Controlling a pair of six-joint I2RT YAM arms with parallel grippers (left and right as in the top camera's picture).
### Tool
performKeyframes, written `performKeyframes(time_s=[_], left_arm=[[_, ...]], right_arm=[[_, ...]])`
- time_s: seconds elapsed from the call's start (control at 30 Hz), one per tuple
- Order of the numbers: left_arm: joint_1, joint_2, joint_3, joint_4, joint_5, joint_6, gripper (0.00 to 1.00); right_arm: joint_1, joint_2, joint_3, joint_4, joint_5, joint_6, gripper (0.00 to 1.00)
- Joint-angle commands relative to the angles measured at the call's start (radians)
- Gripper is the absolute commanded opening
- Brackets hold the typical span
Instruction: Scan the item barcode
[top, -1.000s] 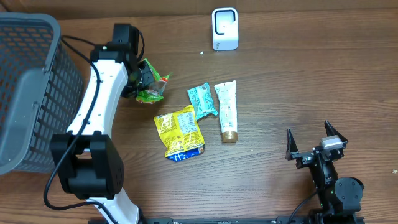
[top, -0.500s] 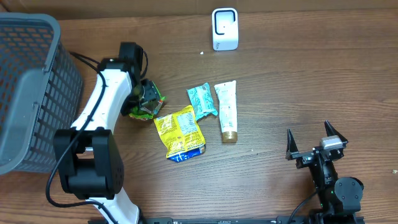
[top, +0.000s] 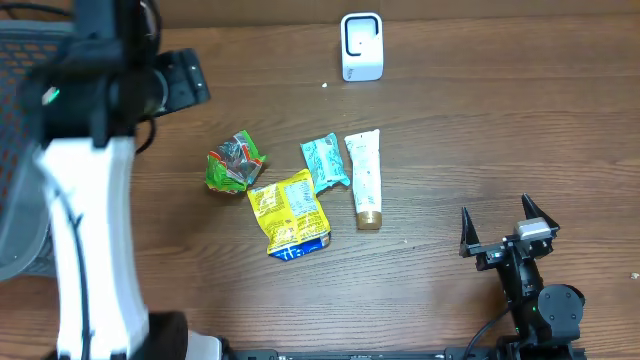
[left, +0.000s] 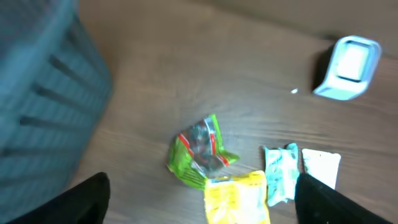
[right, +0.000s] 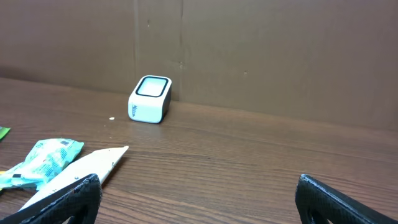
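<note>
**Lying loose: green packet (top: 235, 162), both grippers empty**

Right gripper (top: 498, 215) is noted farthest from the scanner (top: 361, 45), jaws spread, nothing held. Left gripper (left: 202, 199) is seen raised, jaws wide apart. The green packet is found crumpled on the table (top: 450, 120), left of and well apart from the scanner, no longer touched.

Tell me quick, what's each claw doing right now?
Left claw: open, holding nothing.
Right claw: open, holding nothing.
</note>
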Motion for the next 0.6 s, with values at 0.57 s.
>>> performKeyframes(time_s=[0.57], left_arm=[[0.439, -0.159, 0.022, -0.130, 0.394, 0.450, 0.84]], right_arm=[[0.005, -0.012, -0.011, 0.004, -0.005, 0.003, 1.00]])
